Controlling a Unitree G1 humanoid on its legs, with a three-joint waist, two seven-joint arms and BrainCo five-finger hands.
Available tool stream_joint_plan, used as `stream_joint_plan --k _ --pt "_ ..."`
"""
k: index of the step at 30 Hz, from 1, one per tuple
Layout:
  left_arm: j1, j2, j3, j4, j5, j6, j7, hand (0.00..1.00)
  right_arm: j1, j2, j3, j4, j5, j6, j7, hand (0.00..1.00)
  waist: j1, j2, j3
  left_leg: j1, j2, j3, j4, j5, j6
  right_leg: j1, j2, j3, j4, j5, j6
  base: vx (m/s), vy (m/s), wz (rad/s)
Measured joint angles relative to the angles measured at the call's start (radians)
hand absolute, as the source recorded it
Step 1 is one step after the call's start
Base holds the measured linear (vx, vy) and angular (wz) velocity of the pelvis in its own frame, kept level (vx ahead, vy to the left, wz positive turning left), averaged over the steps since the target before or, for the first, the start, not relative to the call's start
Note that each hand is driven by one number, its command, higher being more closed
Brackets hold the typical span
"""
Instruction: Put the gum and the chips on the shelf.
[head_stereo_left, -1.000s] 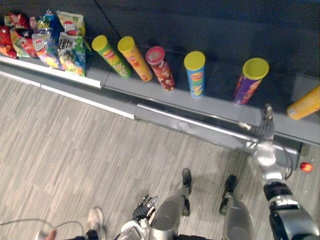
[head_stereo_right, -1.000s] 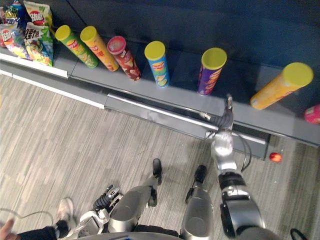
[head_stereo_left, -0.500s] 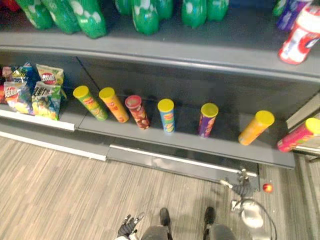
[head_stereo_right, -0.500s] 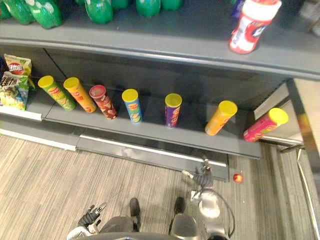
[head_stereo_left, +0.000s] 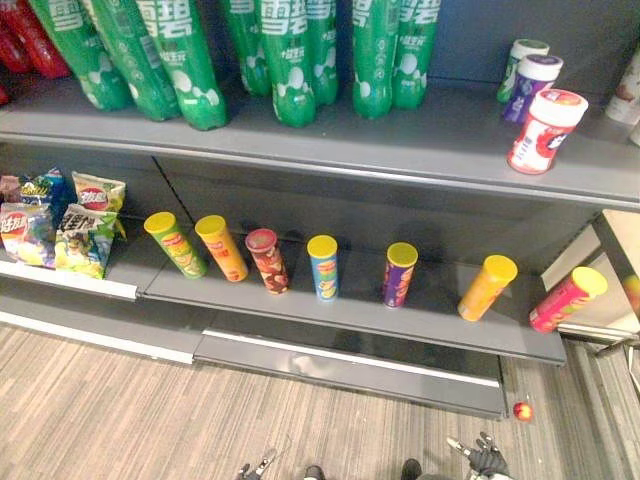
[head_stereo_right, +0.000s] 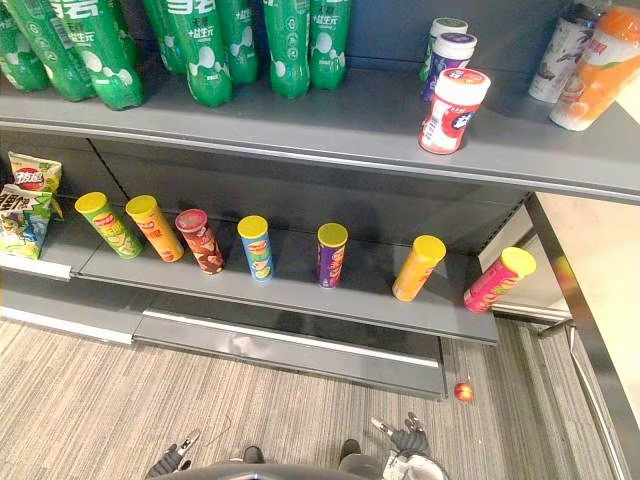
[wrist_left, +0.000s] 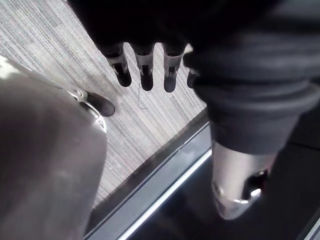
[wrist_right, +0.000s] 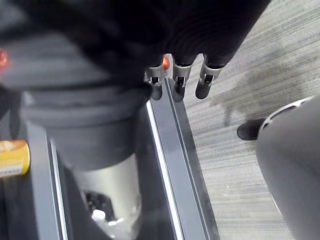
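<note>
A white gum jar with a red label stands upright on the upper shelf, with a purple-lidded jar behind it. On the lower shelf several chip cans stand in a row, among them a blue one, a purple one and a pink one at the right end. My left hand hangs low over the floor, open and empty, its fingers straight. My right hand hangs low near the shelf base, open, with its fingers holding nothing.
Green bottles fill the left of the upper shelf. Chip bags lie at the lower shelf's left end. A small red ball rests on the floor by the shelf's right corner. More bottles stand at the far right.
The camera has tilted up, bringing the upper shelf into view. My right hand has drawn back from the lower shelf's front edge and dropped low.
</note>
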Motion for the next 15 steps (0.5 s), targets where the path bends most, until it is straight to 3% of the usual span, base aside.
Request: stream_joint_plan --k 4,15 --pt "0.0 0.002 0.006 0.031 -0.031 0.019 -0.015 0.0 -0.018 0.004 -0.03 0.04 0.061 0.074 -0.006 0.0 0.0 -0.001 -0.014 0.011 -0.007 -0.01 0.0 -0.005 0.004 0.02 -0.006 -0.013 -0.007 0.0 0.001 0.0 0.016 0.07" --pt "0.0 0.029 -0.03 0.044 -0.04 0.068 -0.043 0.0 -0.047 0.0 -0.034 0.087 0.111 0.151 0.002 0.0 0.003 -0.011 -0.027 0.013 -0.025 -0.041 0.0 -0.004 0.009 0.046 -0.021 -0.042 -0.022 0.003 0.007 0.0 0.012 0.09"
